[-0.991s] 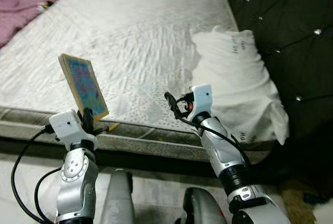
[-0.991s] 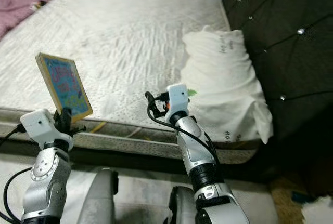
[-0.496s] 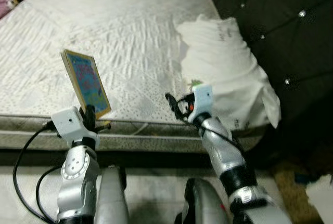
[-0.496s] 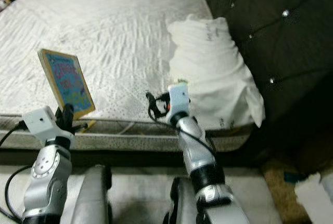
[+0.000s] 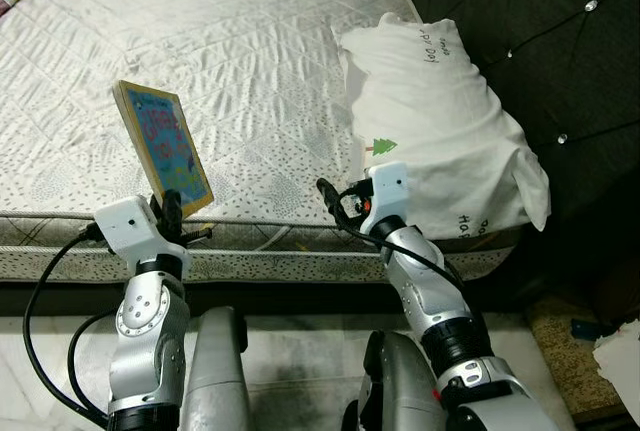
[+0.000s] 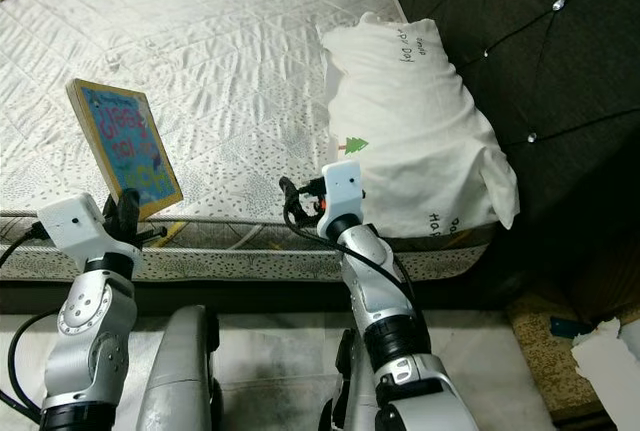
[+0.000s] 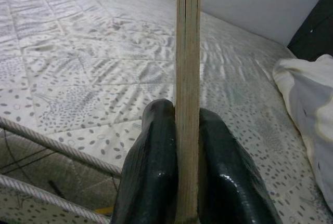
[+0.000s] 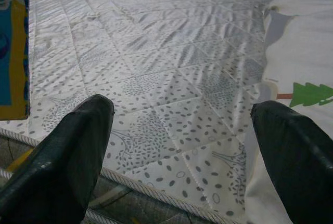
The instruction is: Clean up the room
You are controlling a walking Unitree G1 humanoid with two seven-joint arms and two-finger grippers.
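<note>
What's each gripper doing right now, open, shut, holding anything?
Left gripper: shut on the book, held upright over the mattress edge.
Right gripper: open, holding nothing.

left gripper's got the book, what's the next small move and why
Probably reach the left gripper forward and lower the book onto the mattress. The book is clamped upright at its bottom edge, right over the mattress edge, with bare mattress ahead. The right gripper is open beside the pillow.
</note>
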